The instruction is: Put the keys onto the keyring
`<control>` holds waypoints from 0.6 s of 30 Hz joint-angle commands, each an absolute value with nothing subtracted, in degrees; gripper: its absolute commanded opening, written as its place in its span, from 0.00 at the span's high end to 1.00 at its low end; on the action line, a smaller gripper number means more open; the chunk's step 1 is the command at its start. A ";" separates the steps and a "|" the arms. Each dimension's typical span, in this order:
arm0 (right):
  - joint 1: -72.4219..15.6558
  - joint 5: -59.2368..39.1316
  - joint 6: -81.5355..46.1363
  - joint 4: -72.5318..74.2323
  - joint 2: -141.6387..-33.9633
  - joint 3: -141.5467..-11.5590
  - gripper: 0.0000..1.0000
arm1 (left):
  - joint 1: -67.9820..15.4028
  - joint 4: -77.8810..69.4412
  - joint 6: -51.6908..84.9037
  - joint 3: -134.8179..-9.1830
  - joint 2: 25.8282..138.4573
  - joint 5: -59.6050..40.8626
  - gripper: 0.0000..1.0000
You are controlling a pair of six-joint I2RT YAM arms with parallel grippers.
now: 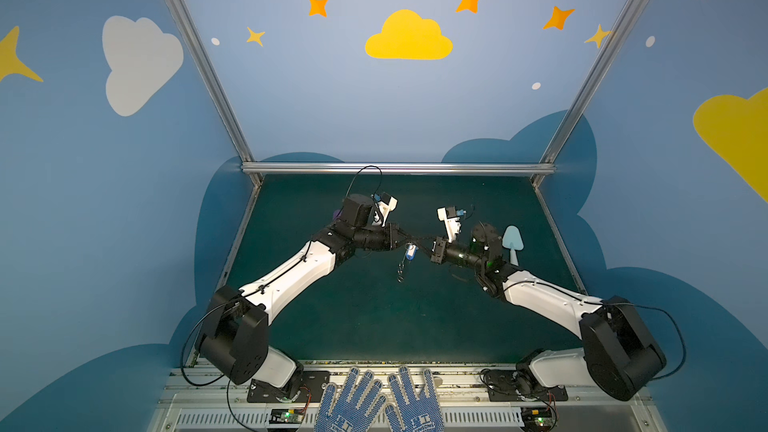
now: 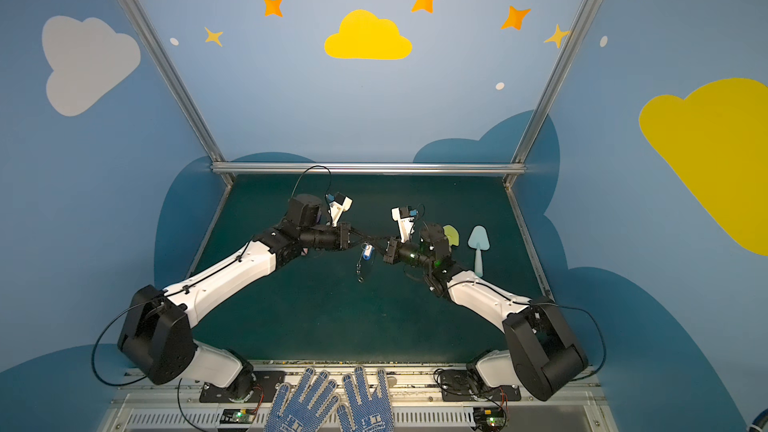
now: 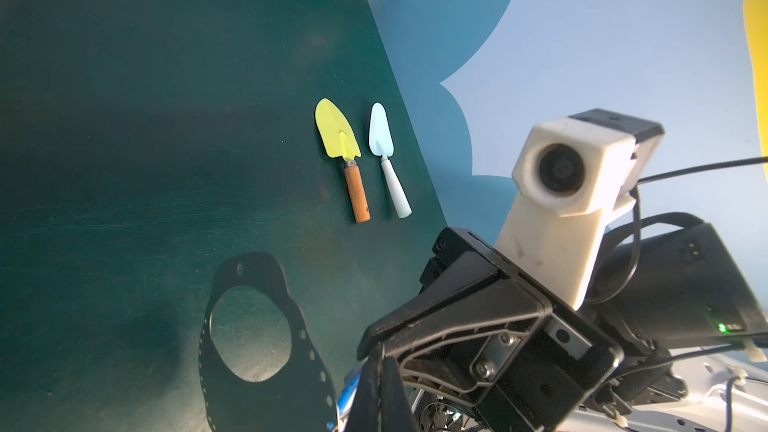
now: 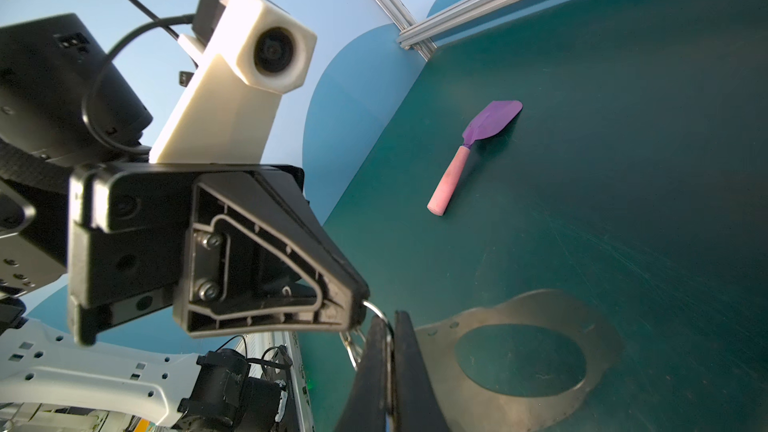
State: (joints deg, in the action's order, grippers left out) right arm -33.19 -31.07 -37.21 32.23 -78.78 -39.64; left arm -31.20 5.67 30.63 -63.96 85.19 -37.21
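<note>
Keys (image 1: 410,252): blue tag was seen hanging just below the meeting hands, above the worktop (image 1: 374,326), in both top views.
Keyring (image 4: 519,359): was held aloft between the hands.
Right hand (image 4: 390,326): was closed on the Keyring's edge.
Left hand (image 3: 381,361): was closed; its tip was beside a small wire ring (image 4: 374,308); what was gripped could not be told.

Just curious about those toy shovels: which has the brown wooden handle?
The yellow-bladed shovel; the light blue shovel beside it has a pale handle, the purple shovel a pink one.
</note>
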 commanded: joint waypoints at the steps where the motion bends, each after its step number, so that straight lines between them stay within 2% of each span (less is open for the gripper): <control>1: -33.76 -30.08 -34.69 32.10 -77.90 -42.62 0.90 | -33.75 7.98 30.54 -64.99 85.00 -38.23 0.96; 6: -33.75 -27.12 -32.84 28.92 -75.60 -41.42 0.81 | -33.49 7.56 31.61 -64.51 85.08 -36.18 0.96; 18: -33.97 -22.33 -27.37 23.43 -68.75 -38.85 0.77 | -33.23 7.64 32.61 -64.66 85.18 -35.22 0.96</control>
